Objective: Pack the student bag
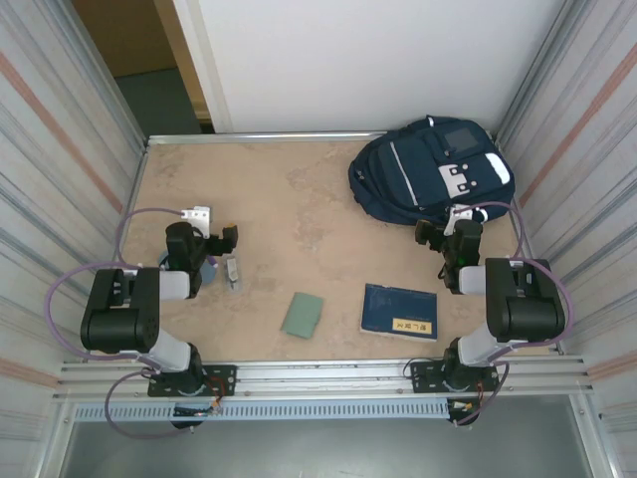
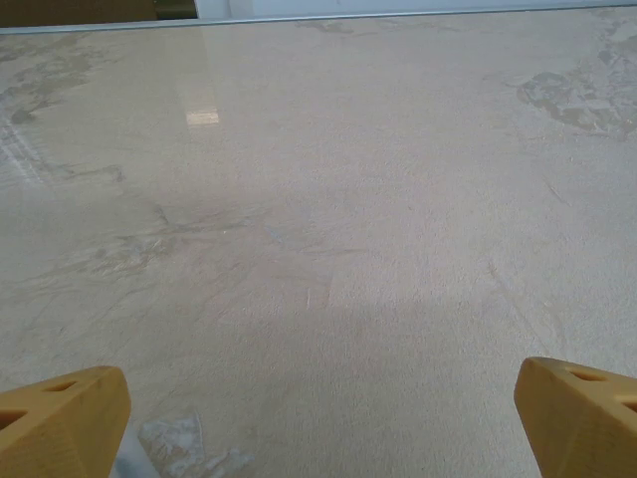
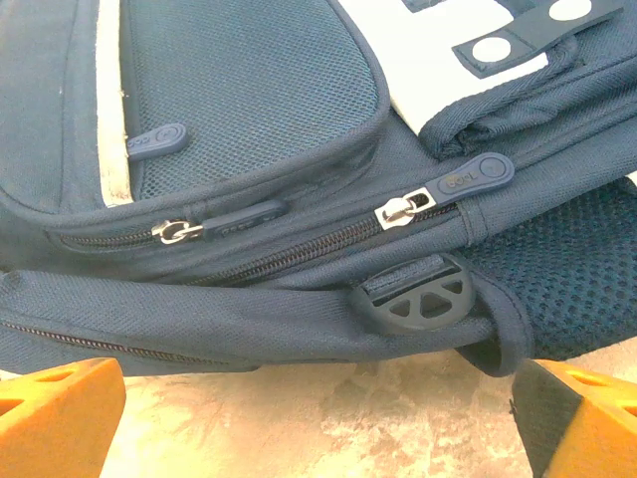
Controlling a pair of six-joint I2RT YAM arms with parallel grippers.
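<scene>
The desk (image 1: 299, 189) is sandy brown with cloudy marks like stone, and it shines a bit where light hits it. Stripy metal walls (image 1: 60, 149) stand on both sides, and a plain white wall (image 1: 368, 60) is at the back. The student bag (image 1: 428, 171) lies in the far right corner of the desk, dark blue with thin pale stripes and a white patch. Nearer the arms lie a flat blue book with a yellow label (image 1: 398, 311) and, to its left, a small green flat thing (image 1: 302, 315). The right tool (image 3: 318, 418) is low, just beside the near side of the bag. Its orange fingers are spread wide and hold nothing. Close up you can see the bag's zips (image 3: 403, 211) and a black plastic clip (image 3: 423, 299). The left tool (image 2: 318, 418) is wide open too, over bare desk on the left side, well apart from the bag.
</scene>
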